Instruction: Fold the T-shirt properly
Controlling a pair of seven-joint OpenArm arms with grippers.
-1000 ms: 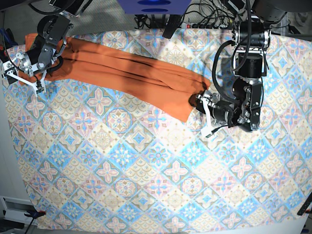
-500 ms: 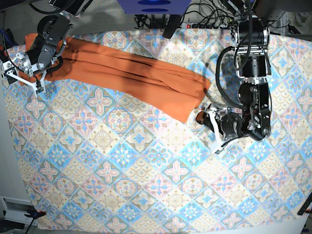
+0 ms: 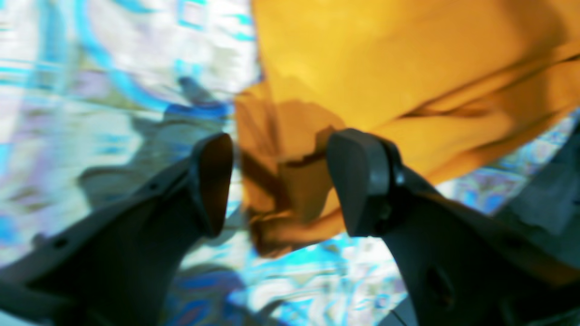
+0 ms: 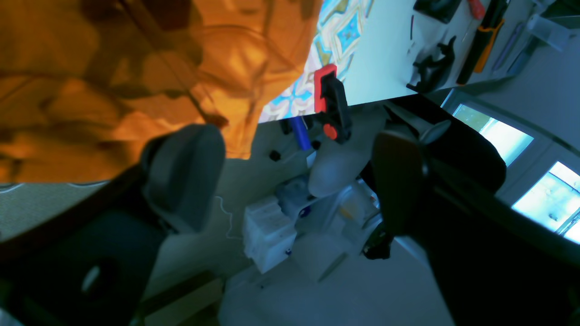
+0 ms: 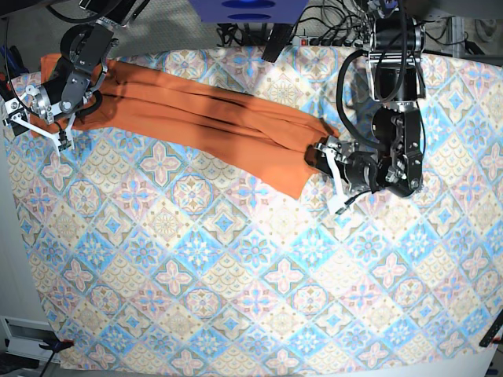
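Two risks from here, one at each end of the T-shirt.

Near end: the left gripper sits at the shirt's pointed right-hand corner, fingers parted partway with a bunched fold of orange cloth between them in the wrist view. Neither pad looks pressed on the cloth, so I read it as holding nothing. If it closes here it may pinch only the top layer, or the thick bundle slips out on the lift. Blurred view, so layer count is a guess. Pressing too low could also snag the tablecloth and drag it across the desk.

Middle: shirt lies as a long folded band running from that corner up to the far-left desk edge, with lengthwise creases. Uneven pull would skew them.

Far end: the right gripper has fingers fully spread, gripping nothing, hanging past the desk edge with floor clutter beneath. Shirt cloth is right beside one finger. Risk: that end slides off the edge, or a close there catches air.
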